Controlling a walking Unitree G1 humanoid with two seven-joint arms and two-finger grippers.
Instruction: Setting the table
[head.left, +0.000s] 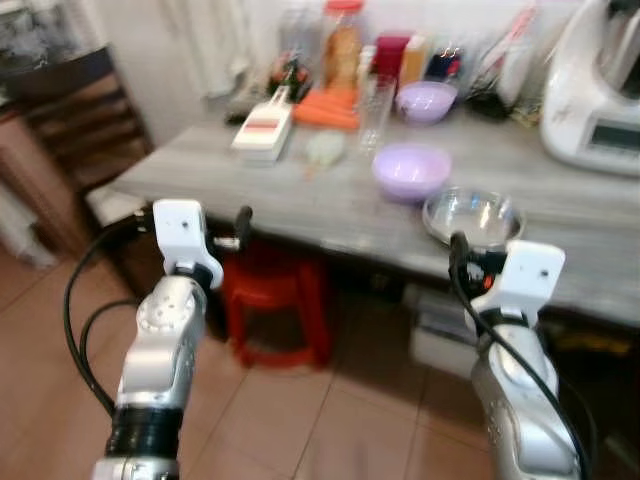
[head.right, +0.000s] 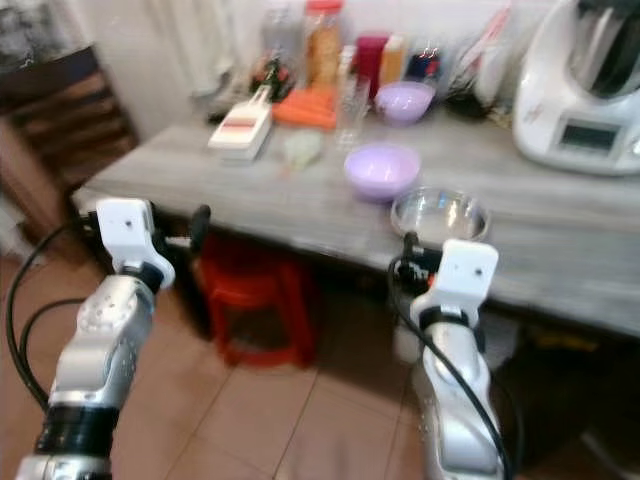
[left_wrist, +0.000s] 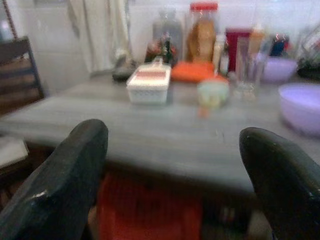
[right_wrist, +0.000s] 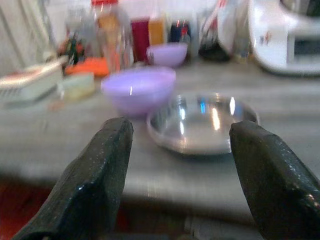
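**A:** I have both arms raised in front of the grey wooden table (head.left: 330, 215). The right gripper (right_wrist: 175, 165) has its two black fingers spread wide and holds nothing. It stands just before the table edge, and the shallow round steel dish (right_wrist: 200, 122) lies on the table right behind that edge, in line with the gap.

**B:** So the dish is your next thing?

**A:** I think so. I should go forward slowly, keep the fingers level with the rim, and take the near rim, because the smooth metal may slip.

**B:** And the left gripper (left_wrist: 175, 175)?

**A:** Also open and empty, at the same table edge, further from the dish. Its wrist view shows the white ribbed plastic box (left_wrist: 149, 85) clearly. The head view adds the red plastic stool (head.left: 275, 300) under the table and the lilac plastic bowl (head.left: 411, 170) just behind the dish.
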